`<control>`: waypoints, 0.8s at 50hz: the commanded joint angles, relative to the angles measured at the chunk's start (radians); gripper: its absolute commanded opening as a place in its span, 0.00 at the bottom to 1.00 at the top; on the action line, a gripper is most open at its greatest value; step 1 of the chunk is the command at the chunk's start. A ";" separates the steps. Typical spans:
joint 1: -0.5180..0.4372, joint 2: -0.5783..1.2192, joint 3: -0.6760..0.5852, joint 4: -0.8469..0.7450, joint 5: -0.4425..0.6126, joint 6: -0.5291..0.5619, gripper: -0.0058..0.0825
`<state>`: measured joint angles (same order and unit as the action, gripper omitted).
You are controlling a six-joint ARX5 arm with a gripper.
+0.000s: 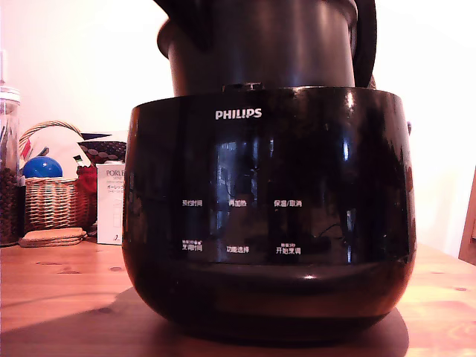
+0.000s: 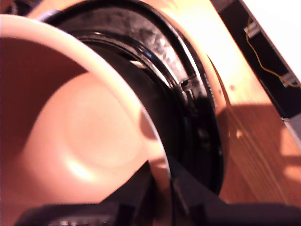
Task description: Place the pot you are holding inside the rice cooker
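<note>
One pot [image 1: 260, 52] rides partly sunk in the open top of the one rice cooker [image 1: 268, 223] on the wooden tabletop [image 1: 59, 290]; its lower part is hidden behind the glossy black body and its top is cut off by the exterior view's upper edge. In the wrist view the tool [image 2: 162, 188] is clamped on the pot's rim, one dark finger inside the wall and one outside, and the pot's pale inside holds nothing. At the exterior view's left stand one wicker basket [image 1: 52, 201] holding a blue ball [image 1: 42, 167], one white box [image 1: 111, 201] and one jar [image 1: 9, 171] cut off by the edge, its dark contents hard to make out.
</note>
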<state>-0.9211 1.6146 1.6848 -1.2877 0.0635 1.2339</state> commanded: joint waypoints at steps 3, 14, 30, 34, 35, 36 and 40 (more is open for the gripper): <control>-0.018 0.021 0.047 0.004 -0.012 0.040 0.04; -0.033 0.047 0.063 0.002 -0.021 0.076 0.04; -0.033 0.061 0.063 0.003 -0.017 0.076 0.04; -0.033 0.074 0.063 0.006 -0.016 0.076 0.04; -0.033 0.077 0.063 0.008 -0.016 0.076 0.04; -0.033 0.080 0.063 0.010 -0.016 0.076 0.04; -0.033 0.087 0.063 0.014 -0.015 0.076 0.04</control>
<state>-0.9409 1.6836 1.7081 -1.3071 0.0345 1.2968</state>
